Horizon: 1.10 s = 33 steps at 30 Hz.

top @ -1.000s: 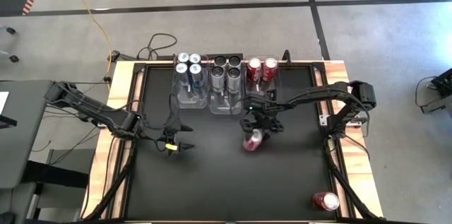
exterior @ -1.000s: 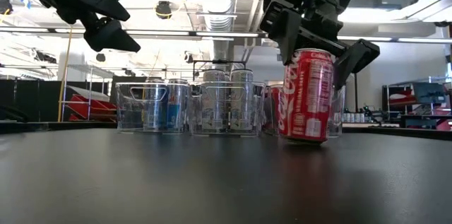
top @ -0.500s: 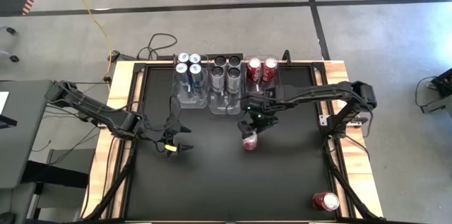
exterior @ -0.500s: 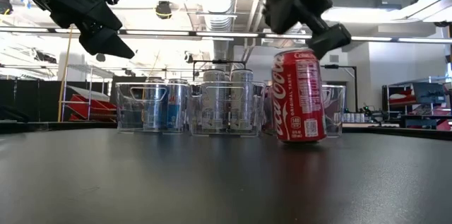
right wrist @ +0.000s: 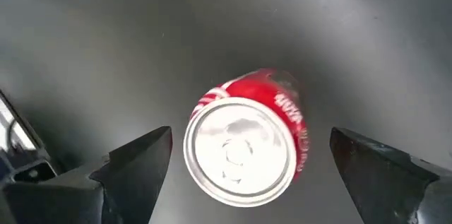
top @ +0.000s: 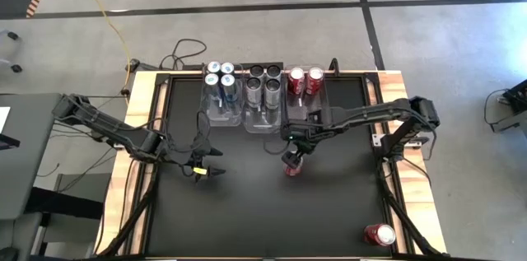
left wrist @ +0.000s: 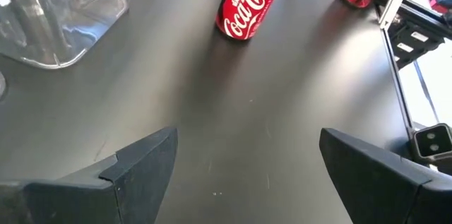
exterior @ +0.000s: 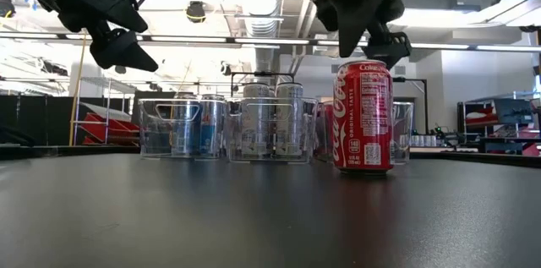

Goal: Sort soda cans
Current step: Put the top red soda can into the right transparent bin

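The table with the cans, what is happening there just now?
A two-armed robot is sorting soda cans into clear bins at the table's far edge: blue cans, dark cans and two red cans are already in. The right gripper is open just above an upright red can on the table. The left gripper hovers open nearby. Another red can waits near the front right corner.

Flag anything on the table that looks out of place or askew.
Two red metal soda cans sit outside the clear plastic bins: one upright mid-table beneath the open right gripper, one upright near the table's front right corner. Nothing looks spilled.
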{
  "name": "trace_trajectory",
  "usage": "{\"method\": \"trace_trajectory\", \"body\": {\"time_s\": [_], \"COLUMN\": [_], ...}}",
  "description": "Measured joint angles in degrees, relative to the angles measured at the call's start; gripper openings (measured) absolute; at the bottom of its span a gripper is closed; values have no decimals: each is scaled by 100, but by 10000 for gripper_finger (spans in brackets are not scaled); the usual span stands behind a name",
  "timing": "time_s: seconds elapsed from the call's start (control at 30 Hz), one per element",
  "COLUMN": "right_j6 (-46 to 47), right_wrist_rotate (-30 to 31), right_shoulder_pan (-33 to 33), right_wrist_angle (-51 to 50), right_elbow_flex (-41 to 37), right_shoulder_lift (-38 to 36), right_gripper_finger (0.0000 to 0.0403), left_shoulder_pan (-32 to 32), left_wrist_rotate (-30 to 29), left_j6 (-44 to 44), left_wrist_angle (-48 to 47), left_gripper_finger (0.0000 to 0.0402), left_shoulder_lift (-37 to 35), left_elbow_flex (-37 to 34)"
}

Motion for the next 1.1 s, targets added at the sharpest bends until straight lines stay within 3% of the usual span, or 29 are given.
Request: {"method": "trace_trajectory", "body": {"time_s": [0.13,0.43,1.1], "right_j6": [-248,-634,-1214], "right_wrist_rotate": [198,1262,1375], "right_shoulder_pan": [199,571,794], "right_wrist_angle": [5,-29,79], "right_elbow_flex": [-2,-4,-8], "right_shoulder_lift": [0,24,135], "right_gripper_finger": [400,400,400], "left_shoulder_pan": [0,52,439], "left_wrist_rotate": [-1,-81,-98], "left_j6": [-139,-232,-210], "left_wrist_angle": [4,97,100], "left_gripper_finger": [343,343,343], "left_shoulder_lift": [0,0,0], "left_elbow_flex": [0,0,0]}}
